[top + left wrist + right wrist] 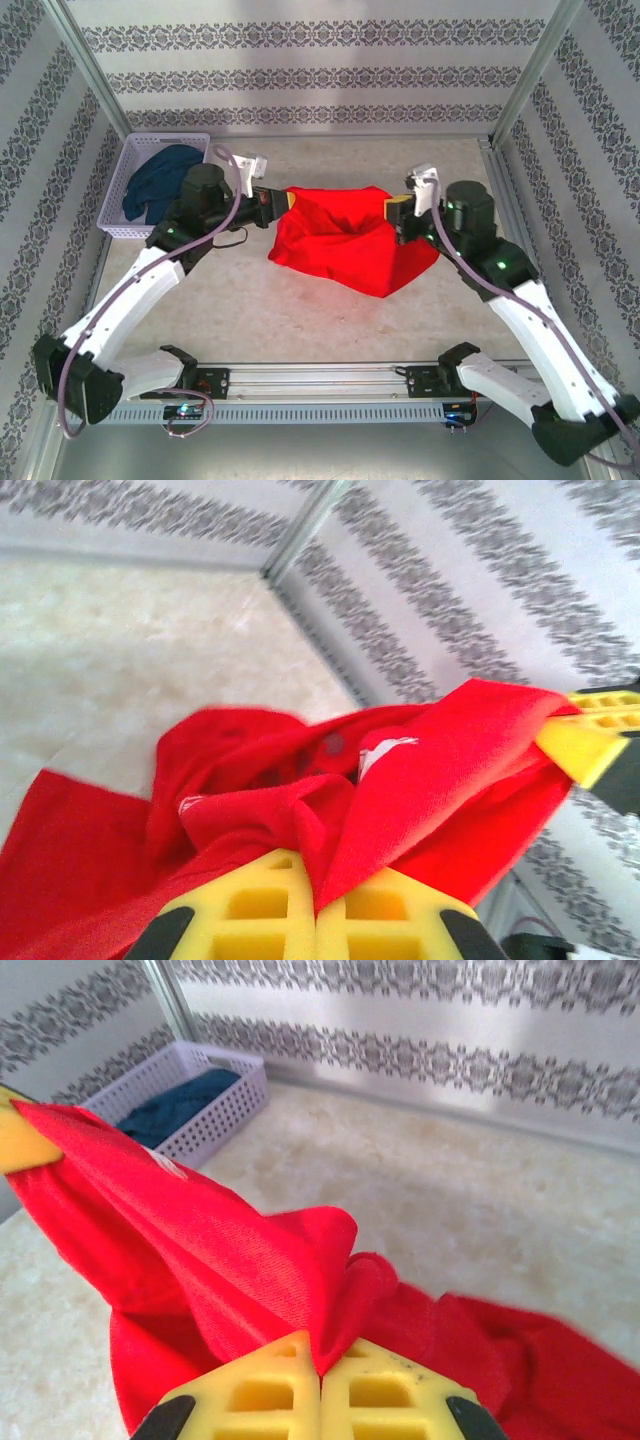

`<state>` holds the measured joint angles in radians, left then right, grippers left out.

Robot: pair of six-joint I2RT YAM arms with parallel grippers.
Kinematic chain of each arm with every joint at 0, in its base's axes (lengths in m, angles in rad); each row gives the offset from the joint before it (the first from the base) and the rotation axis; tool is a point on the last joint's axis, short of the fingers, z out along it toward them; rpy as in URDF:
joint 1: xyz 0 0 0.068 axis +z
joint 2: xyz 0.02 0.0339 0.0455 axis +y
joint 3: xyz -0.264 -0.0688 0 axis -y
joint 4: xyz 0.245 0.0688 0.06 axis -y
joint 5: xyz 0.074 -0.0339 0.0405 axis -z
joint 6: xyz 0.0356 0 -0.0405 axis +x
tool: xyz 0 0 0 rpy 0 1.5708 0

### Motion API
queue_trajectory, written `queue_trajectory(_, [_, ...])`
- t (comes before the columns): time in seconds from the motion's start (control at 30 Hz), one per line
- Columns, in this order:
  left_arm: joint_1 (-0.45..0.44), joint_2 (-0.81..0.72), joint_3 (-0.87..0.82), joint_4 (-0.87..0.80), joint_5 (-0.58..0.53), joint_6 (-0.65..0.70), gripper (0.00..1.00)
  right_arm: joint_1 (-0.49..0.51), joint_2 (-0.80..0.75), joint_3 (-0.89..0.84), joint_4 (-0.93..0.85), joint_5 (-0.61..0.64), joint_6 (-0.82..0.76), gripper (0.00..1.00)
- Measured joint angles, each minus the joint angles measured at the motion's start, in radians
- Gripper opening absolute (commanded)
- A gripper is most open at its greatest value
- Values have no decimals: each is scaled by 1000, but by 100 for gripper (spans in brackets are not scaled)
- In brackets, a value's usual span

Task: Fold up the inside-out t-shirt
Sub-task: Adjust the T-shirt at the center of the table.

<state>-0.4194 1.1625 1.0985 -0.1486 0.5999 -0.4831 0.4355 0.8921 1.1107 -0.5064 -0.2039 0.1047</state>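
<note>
Overhead, the left gripper (283, 200) and right gripper (392, 212) each pinch the inside-out t-shirt (345, 245), which sags between them. Left wrist: jaws clamped on its fabric, bunched just ahead. Right wrist: jaws likewise clamped, fabric stretching ahead-left.

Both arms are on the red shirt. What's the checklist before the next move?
1. Left gripper shut on the t-shirt: ok, red fabric is pinched between its yellow fingers.
2. Right gripper shut on the t-shirt: ok, same pinch.
3. T-shirt spread flat: not ok, it hangs bunched between the grips, lower part crumpled on the table.
4. Matching corners or seams gripped: cannot tell, folds hide them.
5. Basket with the navy garment apart from the t-shirt: ok, it sits at the far left.
</note>
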Motion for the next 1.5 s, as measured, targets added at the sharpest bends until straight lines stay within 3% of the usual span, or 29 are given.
queue_trajectory(0.23, [-12,26,-39,-156,33,37,0,1,-143,-164,-29,-84,14,0])
queue_trajectory(0.47, [-74,160,-139,-289,-55,96,5,14,-62,-408,7,-116,112,0])
queue_trajectory(0.57, [-115,225,-138,-292,-146,117,16,17,4,-419,37,-107,138,0])
queue_trajectory(0.77, [-174,297,-126,-293,-367,158,52,13,138,-403,72,-97,167,0])
queue_trajectory(0.87, [-219,265,-126,-282,-470,189,62,11,183,-370,79,-97,174,0])
queue_trajectory(1.1, [-356,165,-133,-188,-556,330,75,-2,198,-333,100,-101,179,0])
queue_trajectory(1.27, [-399,240,-122,-139,-548,434,75,-15,198,-333,100,-109,181,0])
queue_trajectory(1.37, [-399,361,-84,-125,-540,475,68,-21,198,-333,101,-112,182,0])
queue_trajectory(1.4, [-399,394,-71,-124,-531,484,63,-21,198,-333,101,-112,182,0])
queue_trajectory(1.5, [-399,494,-24,-115,-502,497,31,-26,198,-333,101,-112,188,0])
